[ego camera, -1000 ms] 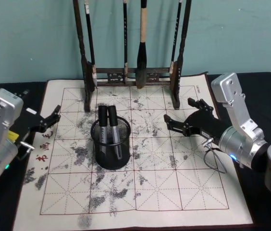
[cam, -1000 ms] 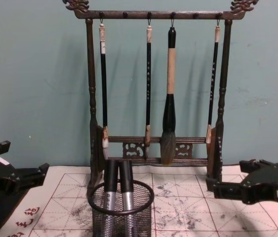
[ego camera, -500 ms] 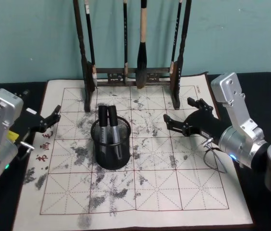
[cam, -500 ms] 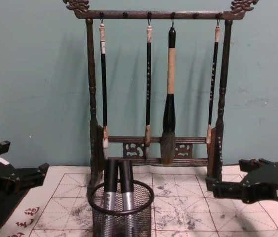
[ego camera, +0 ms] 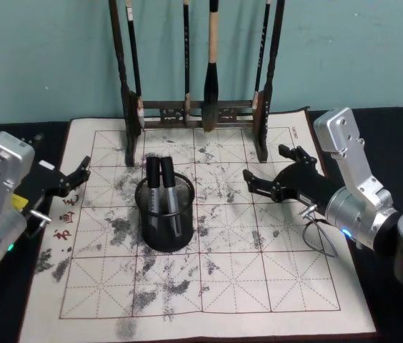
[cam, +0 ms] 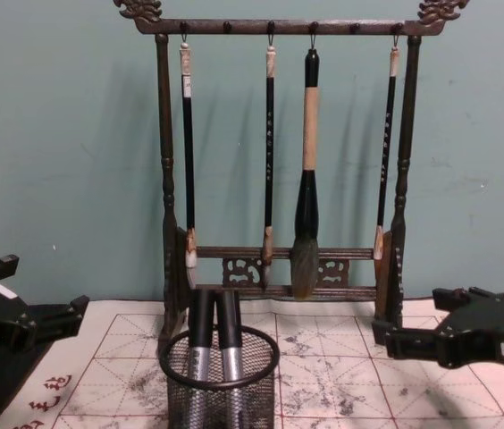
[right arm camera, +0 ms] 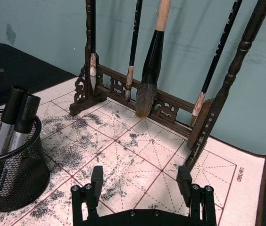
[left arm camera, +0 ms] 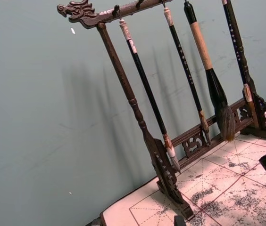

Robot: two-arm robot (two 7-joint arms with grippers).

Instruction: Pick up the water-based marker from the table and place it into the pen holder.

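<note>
two markers stand in the pen holder, both grippers spread wide and holding nothing

the pen holder (ego camera: pixel 164 218) stands upright on the stained mat (ego camera: pixel 209 286), a little toward 9 o'clock of the mat's middle in the head view. two water-based markers (ego camera: pixel 164 187) stand in it side by side, touching, black caps up and leaning slightly toward 12 o'clock. in the chest view the holder (cam: pixel 221 386) sits in front of the brush rack (cam: pixel 279 161), toward its left post, and the markers (cam: pixel 214 335) rise above its rim.

the right gripper (ego camera: pixel 280 171) hovers at 3 o'clock of the holder, well apart from it, near the rack's right foot. its fingers are spread wide with nothing between them; the right wrist view shows the two fingertips (right arm camera: pixel 96 178) far apart over bare mat.

the left gripper (ego camera: pixel 73 182) sits at 9 o'clock of the holder, over the mat's left edge, its fingers parted and holding nothing. the black tabletop (ego camera: pixel 394 136) shows around the mat.
</note>
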